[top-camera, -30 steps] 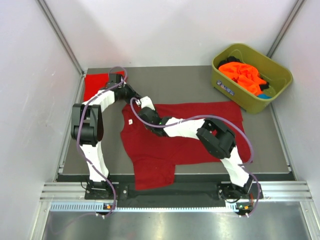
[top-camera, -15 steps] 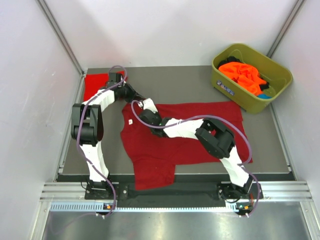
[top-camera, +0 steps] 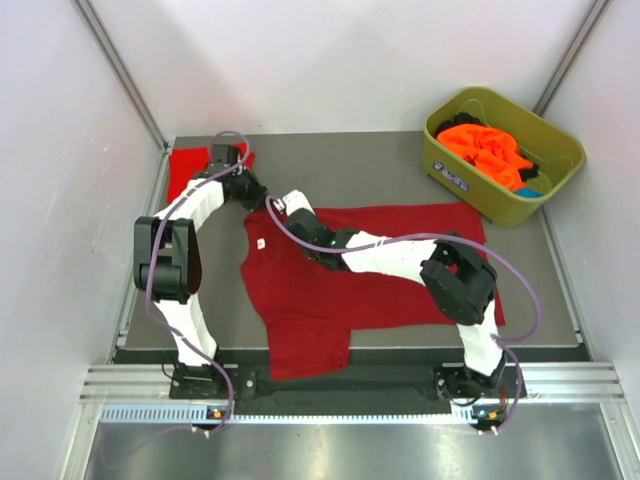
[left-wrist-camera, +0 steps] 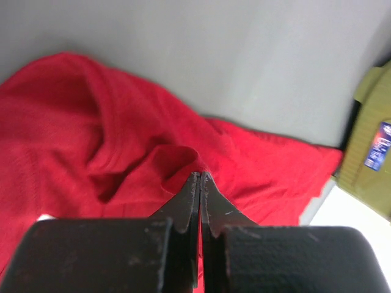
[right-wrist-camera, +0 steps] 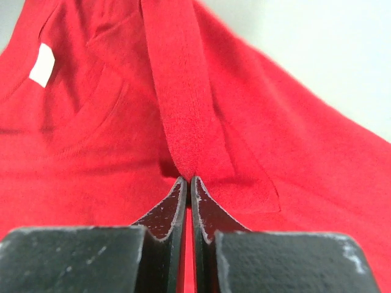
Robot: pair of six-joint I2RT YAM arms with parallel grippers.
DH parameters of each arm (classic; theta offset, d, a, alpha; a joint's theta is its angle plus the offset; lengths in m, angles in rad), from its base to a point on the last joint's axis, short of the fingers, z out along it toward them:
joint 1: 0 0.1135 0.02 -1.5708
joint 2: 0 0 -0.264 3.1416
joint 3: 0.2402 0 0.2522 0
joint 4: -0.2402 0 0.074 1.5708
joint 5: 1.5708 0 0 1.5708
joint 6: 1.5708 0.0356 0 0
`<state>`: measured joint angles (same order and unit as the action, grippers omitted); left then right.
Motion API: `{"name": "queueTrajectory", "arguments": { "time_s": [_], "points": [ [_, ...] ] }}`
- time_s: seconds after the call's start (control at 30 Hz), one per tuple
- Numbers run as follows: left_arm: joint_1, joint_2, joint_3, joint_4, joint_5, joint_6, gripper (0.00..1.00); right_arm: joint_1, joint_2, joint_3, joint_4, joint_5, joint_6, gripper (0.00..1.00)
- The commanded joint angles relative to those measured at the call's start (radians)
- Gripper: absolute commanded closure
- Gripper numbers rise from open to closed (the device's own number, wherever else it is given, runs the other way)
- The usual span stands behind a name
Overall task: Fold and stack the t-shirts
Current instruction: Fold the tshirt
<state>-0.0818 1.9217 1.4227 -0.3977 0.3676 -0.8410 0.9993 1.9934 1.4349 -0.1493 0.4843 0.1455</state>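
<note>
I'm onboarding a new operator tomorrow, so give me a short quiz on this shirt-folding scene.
1. True or false: the left hand and the right hand are both shut on the crimson t-shirt.
2. Where are the orange t-shirts? A) in the olive-green tub B) spread flat at the near edge C) under the crimson t-shirt
3. What lies at the far left corner of the table?
Key: 1 true; 2 A; 3 the brighter red t-shirt.
</note>
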Motion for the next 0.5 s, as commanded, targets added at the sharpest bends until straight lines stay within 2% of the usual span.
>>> {"name": "queueTrajectory", "arguments": {
  "time_s": [0.0, 0.47],
  "points": [
    [0.005, -0.085, -0.001, -0.098, -0.091, 0.057, 1.00, 0.004, -0.057, 0.010, -0.039, -0.088, -0.052, 1.00],
    [-0.001, -0.308, -0.303, -0.151, -0.184, 0.080, 1.00, 0.004, -0.149, -0.168, -0.016, -0.231, -0.078, 1.00]
  ]
}}
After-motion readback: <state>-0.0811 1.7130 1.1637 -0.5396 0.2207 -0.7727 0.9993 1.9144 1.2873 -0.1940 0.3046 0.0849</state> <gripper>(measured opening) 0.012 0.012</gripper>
